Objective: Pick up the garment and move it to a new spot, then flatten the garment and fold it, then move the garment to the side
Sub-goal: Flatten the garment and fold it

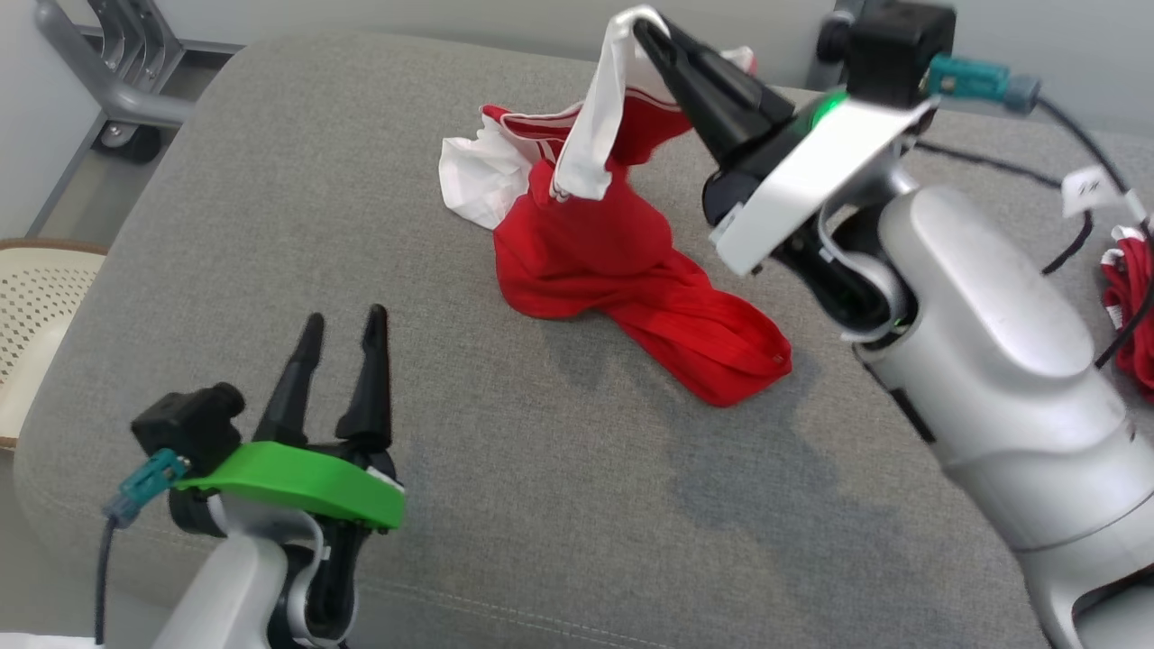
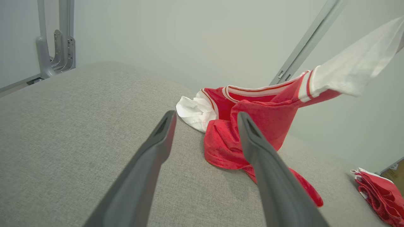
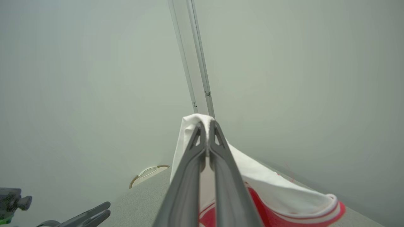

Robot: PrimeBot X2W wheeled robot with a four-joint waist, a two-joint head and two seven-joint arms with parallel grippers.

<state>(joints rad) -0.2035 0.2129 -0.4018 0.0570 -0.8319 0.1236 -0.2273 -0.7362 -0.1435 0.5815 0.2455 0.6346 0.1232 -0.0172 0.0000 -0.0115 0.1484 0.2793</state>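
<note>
Where the grey cushion (image 1: 270, 225) spreads across the head view, one red-and-white garment (image 1: 613, 261) sits in the upper middle of the frame, and two grippers are in sight. The right gripper (image 1: 642, 27) reaches in from the right edge, its pale forearm slanting up toward the top centre. Its two dark fingers are pressed together on a white sleeve of the garment, and the sleeve hangs from them like a strap. In the right wrist view the fingertips of that gripper (image 3: 206, 124) meet with the white cloth folded over them, and the rest of the garment (image 3: 284, 189) trails off to the lower right. Below the lifted sleeve, the red body of the garment is heaped on the cushion, with one tail running toward the centre right.

The left gripper (image 1: 345, 317) rests at the lower left, fingers pointing up the frame and spread apart, holding nothing. It is well apart from the garment. In the left wrist view its fingers (image 2: 205, 115) frame the garment (image 2: 262, 116), which lies beyond them on the cushion (image 2: 63, 126).

A second red bundle (image 1: 1127, 306) lies at the right edge, also at the lower right of the left wrist view (image 2: 378, 195). One cream perforated basket (image 1: 27, 297) shows at the left edge, and a grey metal frame (image 1: 99, 72) stands at the upper left.
</note>
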